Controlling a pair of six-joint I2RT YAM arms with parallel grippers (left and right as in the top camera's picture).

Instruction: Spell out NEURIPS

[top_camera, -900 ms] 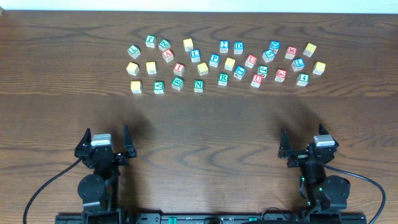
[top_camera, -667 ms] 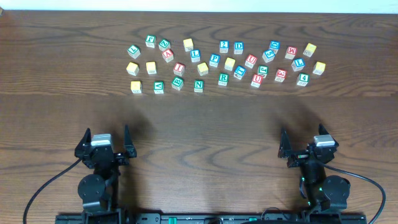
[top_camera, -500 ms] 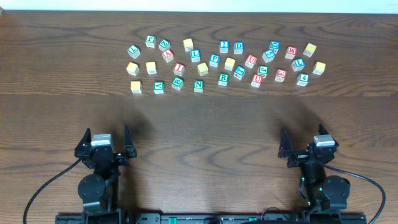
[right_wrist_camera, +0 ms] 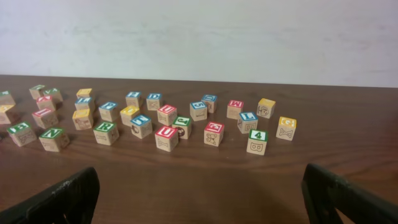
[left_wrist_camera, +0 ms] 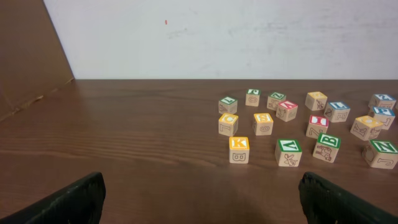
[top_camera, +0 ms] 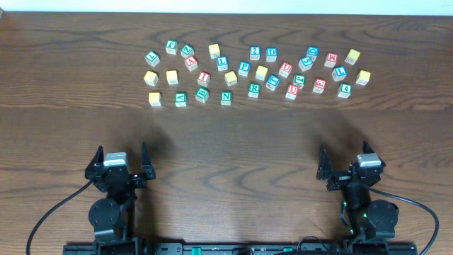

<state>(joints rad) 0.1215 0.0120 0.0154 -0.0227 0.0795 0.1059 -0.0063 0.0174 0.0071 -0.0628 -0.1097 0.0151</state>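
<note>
The alphabet cubes lie loose on the dark wooden table point(top_camera: 226, 156). Each rests flat on the bare wood, and together they form a scattered band toward 12 o'clock in the overhead view.

The green N cube point(top_camera: 226, 98) sits on the near edge of that band, roughly at 12 o'clock from the table's middle. The green R cube point(top_camera: 253, 90) is near it at its 2 o'clock. The red I cube point(top_camera: 204, 78) lies at the N's 11 o'clock, and the blue P cube point(top_camera: 244, 68) at its 1 o'clock. Two red U cubes show farther toward 3 o'clock: the far red U cube point(top_camera: 285, 69), and the near red U cube point(top_camera: 291, 91) at its 6 o'clock. The E and the S cannot be read for certain among the blue-lettered cubes around them.

Among the other cubes, the blue 2 cube point(top_camera: 255, 53) lies at 12 o'clock from the R, with the blue D cube point(top_camera: 272, 54) just beside it at 3 o'clock. The green 4 cube point(top_camera: 345, 90) sits near the band's 3 o'clock end, and the yellow K cube point(left_wrist_camera: 239, 149) near its 9 o'clock end.

The left gripper point(top_camera: 120, 159) rests at 7 o'clock of the overhead view and the right gripper point(top_camera: 345, 163) at 5 o'clock. Both are well apart from the cubes. The jaws of each are spread wide and hold nothing, and each wrist view shows only bare wood between the dark fingertips.
</note>
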